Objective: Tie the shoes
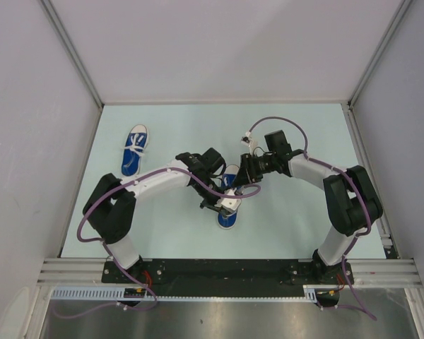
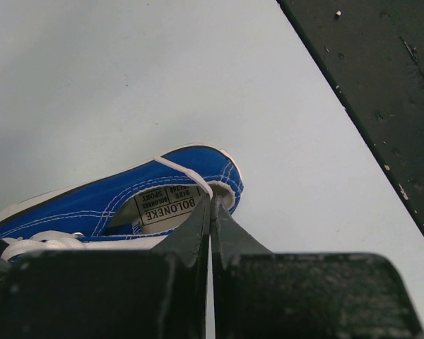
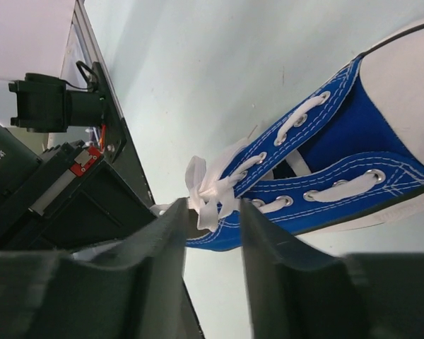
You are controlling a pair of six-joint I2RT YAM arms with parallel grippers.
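One blue sneaker (image 1: pixel 134 150) lies at the far left of the table, laces crossed on top. The other blue sneaker (image 1: pixel 228 210) lies in the middle, under both grippers. My left gripper (image 2: pixel 212 199) is at its heel opening, jaws shut on a white lace strand (image 2: pixel 178 169) that runs over the heel collar; the grey insole label (image 2: pixel 166 206) shows. My right gripper (image 3: pixel 212 205) is open, its fingers on either side of the bunched white lace knot (image 3: pixel 206 185) at the top eyelets of the sneaker (image 3: pixel 353 141). In the top view the grippers (image 1: pixel 219 201) (image 1: pixel 240 176) nearly meet.
The pale green table (image 1: pixel 304 141) is fenced by grey walls and metal rails. A black base plate (image 2: pixel 381 85) lies close beyond the heel. The left arm's black body (image 3: pixel 49 183) is right behind the knot. Purple cables (image 1: pixel 275 121) loop over both arms.
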